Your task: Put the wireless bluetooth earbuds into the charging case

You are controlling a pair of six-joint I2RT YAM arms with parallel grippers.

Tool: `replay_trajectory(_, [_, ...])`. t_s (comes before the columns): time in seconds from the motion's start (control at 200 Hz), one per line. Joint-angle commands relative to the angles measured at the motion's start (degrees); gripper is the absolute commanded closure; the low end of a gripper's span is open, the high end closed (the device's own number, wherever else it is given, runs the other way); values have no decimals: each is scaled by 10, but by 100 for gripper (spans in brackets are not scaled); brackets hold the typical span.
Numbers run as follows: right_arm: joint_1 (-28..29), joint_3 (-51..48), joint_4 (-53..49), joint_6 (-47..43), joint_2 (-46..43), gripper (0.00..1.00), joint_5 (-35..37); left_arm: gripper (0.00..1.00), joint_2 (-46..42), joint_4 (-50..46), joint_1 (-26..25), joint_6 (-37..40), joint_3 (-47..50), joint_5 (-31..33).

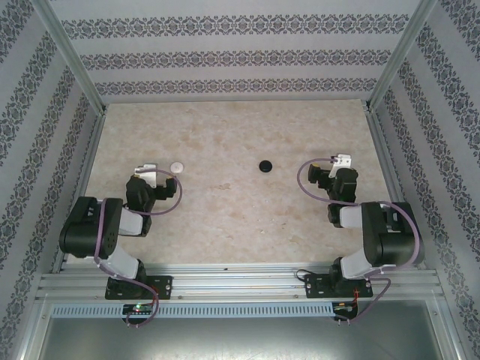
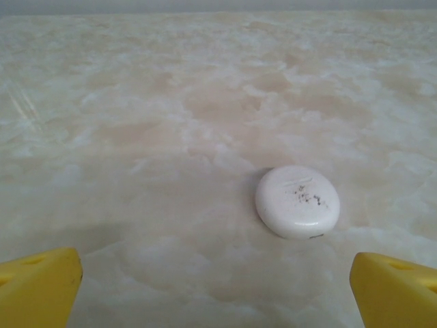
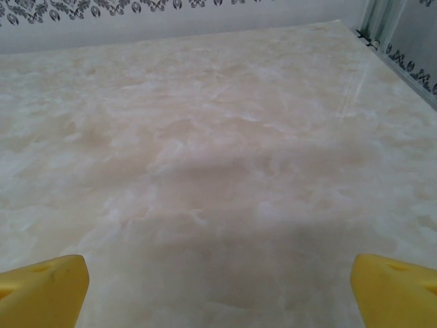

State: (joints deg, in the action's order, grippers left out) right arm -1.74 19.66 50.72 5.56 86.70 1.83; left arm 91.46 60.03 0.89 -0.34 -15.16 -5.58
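A white round charging case (image 1: 177,166) lies shut on the marble table, just right of my left gripper (image 1: 145,172). In the left wrist view the white case (image 2: 298,201) sits ahead and to the right of the left gripper (image 2: 215,290), whose yellow fingertips (image 2: 37,287) stand wide open with nothing between them. A black round case (image 1: 265,166) lies mid-table, well left of my right gripper (image 1: 342,160). The right gripper (image 3: 218,290) is open over bare table. The wireless bluetooth earbuds are out of view.
Patterned walls (image 1: 225,52) and aluminium posts (image 1: 390,67) enclose the table on three sides. A metal rail (image 1: 240,285) carries both arm bases at the near edge. The table's far right corner (image 3: 362,37) lies ahead of the right gripper.
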Motion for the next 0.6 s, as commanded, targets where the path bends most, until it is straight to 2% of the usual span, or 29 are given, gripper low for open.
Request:
replay_trajectory(0.0, [4, 9, 11, -14, -8, 2, -5, 0, -16, -7, 8, -2, -33, 5])
replay_trajectory(0.1, [22, 17, 17, -28, -2, 2, 20, 0, -16, -107, 7, 3, -83, -1])
replay_trajectory(0.165, [24, 20, 9, -32, -2, 2, 20, 0, -2, -62, 6, 3, -72, 4])
replay_trajectory(0.205, [26, 20, 11, -35, -2, 2, 21, 0, -9, -66, 6, 3, -68, 2])
replay_trajectory(0.265, [28, 21, 7, -36, -3, 2, 22, 0, -5, -47, 7, 12, -62, -21])
replay_trajectory(0.345, [28, 22, 7, -36, -3, 2, 22, 0, -8, -61, 7, 19, -66, -44])
replay_trajectory(0.595, [28, 22, 7, -36, -3, 2, 22, 0, -7, -58, 7, 18, -66, -44])
